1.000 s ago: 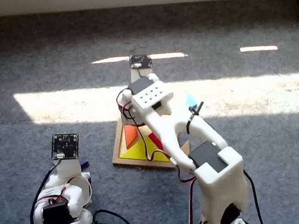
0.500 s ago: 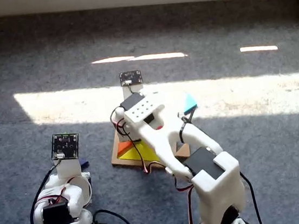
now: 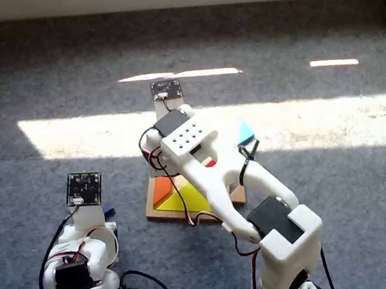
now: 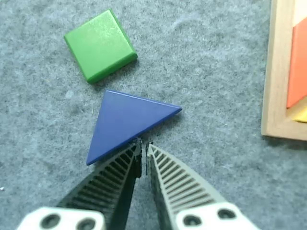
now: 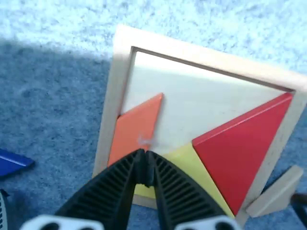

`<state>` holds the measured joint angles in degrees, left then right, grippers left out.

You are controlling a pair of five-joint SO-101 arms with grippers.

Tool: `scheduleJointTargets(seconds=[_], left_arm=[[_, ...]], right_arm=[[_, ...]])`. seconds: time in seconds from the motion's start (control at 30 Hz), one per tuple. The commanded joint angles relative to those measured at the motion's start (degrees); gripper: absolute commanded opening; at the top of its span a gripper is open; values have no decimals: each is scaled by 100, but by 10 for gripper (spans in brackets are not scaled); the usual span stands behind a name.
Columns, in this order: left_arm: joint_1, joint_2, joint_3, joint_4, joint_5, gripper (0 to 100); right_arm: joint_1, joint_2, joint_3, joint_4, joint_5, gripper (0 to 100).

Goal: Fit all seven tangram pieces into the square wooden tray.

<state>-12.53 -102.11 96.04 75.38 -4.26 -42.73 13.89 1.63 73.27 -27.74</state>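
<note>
Nearest, the left arm [image 3: 80, 271] sits folded low, its jaws clenched on nothing, their tips just touching the long edge of the blue triangle [image 4: 128, 120], which lies flat on the grey carpet [image 4: 216, 52]. Just beyond it lies the green square [image 4: 100, 45], also flat and apart from the triangle. Both are well short of the square wooden tray [image 5: 115, 96].

Farther out, the right arm [image 3: 210, 170] leans over the tray, jaws pressed together and empty, above the seam between the orange piece [image 5: 136, 130] and the yellow piece [image 5: 194, 172]. The red triangle [image 5: 244, 148] lies beside them, its long edge along the tray's right side; the rest of the tray floor is bare wood. Beyond the tray, a light-blue piece [image 3: 245, 132] lies on the sunlit carpet.

The loose pieces look like thin, stiff, painted blocks: probably light, not fragile, and a little slick on their faces. Lying flat, each likely wants opened jaws straddling it, pinching two opposite side edges. For the triangle, that probably means the long edge against the far corner region, low enough that the tips sink slightly into the pile
</note>
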Motion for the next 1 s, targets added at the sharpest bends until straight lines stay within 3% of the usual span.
scheduleJointTargets(seconds=[0.0,0.23,0.53,0.63,0.97], left_arm=[[-75,-233,110,44,-35,43],[-75,-233,110,44,-35,43],[-75,-233,110,44,-35,43],[-75,-233,110,44,-35,43],[-75,-233,110,44,-35,43]], right_arm=[[48,-145,-198,-462,70,5],[-13,365,207,-1165,70,5],[-576,716,207,-330,123,5],[-725,699,207,-57,598,5],[-215,-919,207,796,756,5]])
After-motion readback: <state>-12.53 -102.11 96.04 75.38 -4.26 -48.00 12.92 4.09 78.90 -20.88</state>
